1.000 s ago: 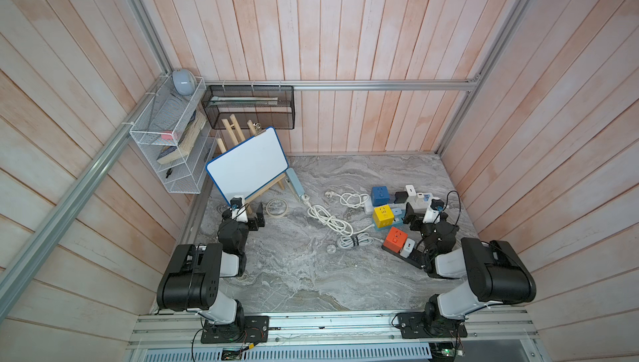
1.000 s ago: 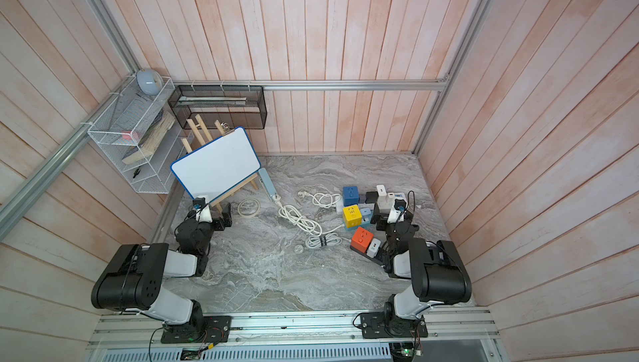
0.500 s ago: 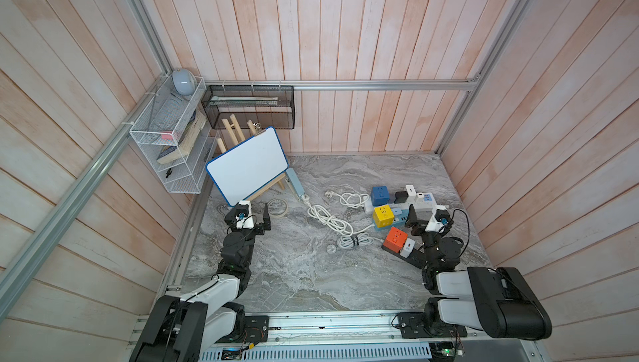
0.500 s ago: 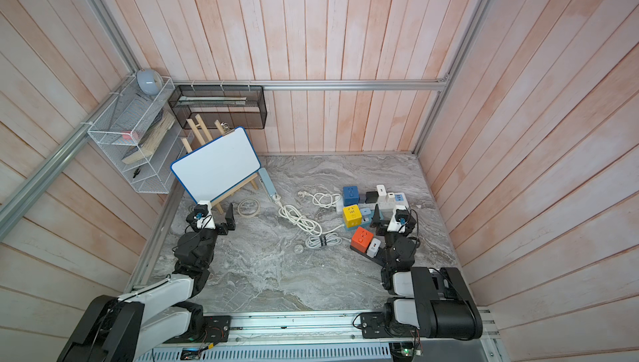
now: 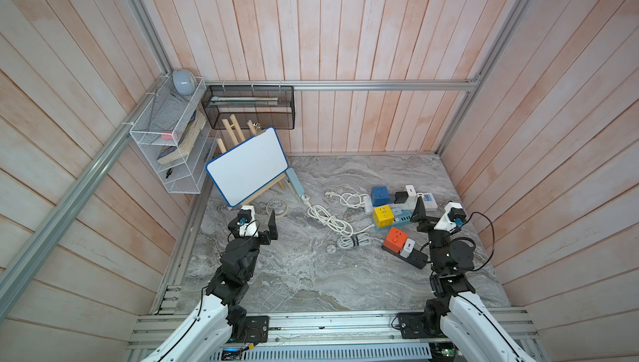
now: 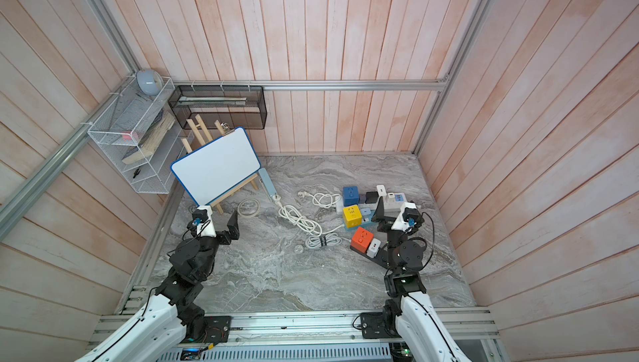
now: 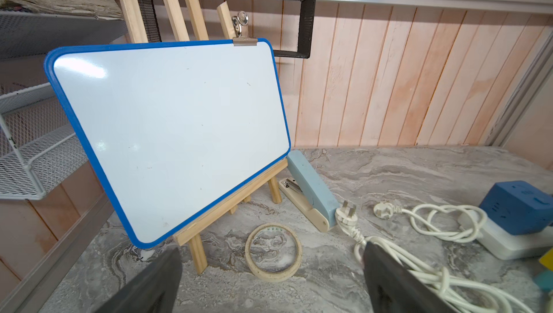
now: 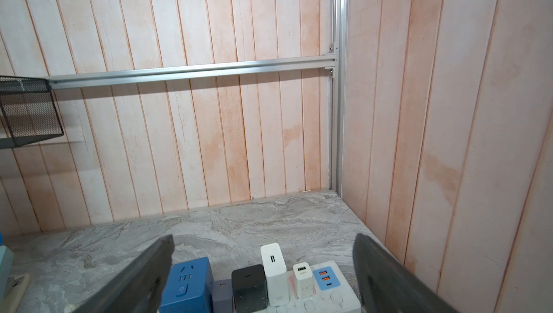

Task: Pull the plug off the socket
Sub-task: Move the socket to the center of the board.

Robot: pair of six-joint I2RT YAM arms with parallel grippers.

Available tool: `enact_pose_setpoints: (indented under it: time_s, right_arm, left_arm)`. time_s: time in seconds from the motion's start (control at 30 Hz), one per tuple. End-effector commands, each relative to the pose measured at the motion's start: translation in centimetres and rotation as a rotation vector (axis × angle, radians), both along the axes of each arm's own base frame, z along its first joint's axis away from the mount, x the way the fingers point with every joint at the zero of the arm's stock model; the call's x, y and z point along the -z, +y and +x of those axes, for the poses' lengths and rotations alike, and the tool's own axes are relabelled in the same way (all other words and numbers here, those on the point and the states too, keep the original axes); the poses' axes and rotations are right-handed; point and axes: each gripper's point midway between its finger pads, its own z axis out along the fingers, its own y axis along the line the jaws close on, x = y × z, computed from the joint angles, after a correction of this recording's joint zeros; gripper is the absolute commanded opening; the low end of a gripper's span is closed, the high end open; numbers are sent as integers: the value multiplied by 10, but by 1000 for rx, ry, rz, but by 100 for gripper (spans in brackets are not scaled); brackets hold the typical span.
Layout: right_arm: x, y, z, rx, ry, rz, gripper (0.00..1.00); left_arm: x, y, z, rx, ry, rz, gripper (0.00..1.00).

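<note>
Three cube sockets, the blue cube socket (image 5: 380, 196), yellow cube socket (image 5: 383, 216) and orange cube socket (image 5: 396, 239), and three strips: white power strip (image 8: 332, 301), pale blue power strip (image 5: 401, 221), black power strip (image 5: 415, 259). Five adapters are seen: grey adapter (image 8: 223, 295), black adapter (image 8: 248, 287), tall white adapter (image 8: 273, 272), small white adapter (image 8: 302, 280), fifth white adapter (image 5: 408, 247). Two loose plugs, the three-pin plug (image 7: 347, 212) and round plug (image 7: 383, 209); two racks, the white wire rack (image 5: 166, 156) and black mesh basket (image 5: 249, 118); one whiteboard (image 7: 173, 135), one easel (image 7: 199, 254), one stapler (image 7: 311, 191), one tape roll (image 7: 273, 277).

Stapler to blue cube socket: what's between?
A three-pin plug, a round plug and looped white cord, all loose on the marble; clearest in the left wrist view.
</note>
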Motion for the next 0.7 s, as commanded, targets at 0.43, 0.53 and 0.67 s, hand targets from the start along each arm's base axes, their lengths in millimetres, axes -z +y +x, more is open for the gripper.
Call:
enact_pose_setpoints:
  time_s: [0.43, 0.53, 0.67]
  right_arm:
    - [-48, 48, -6, -255, 528, 420, 98]
    - [-46, 51, 0, -260, 568, 415, 92]
    - [-30, 27, 10, -69, 746, 366, 88]
  left_arm:
    - [-89, -39, 33, -90, 185, -355, 100]
    - [-86, -48, 46, 64, 253, -578, 100]
    - [-64, -79, 61, 148, 448, -548, 100]
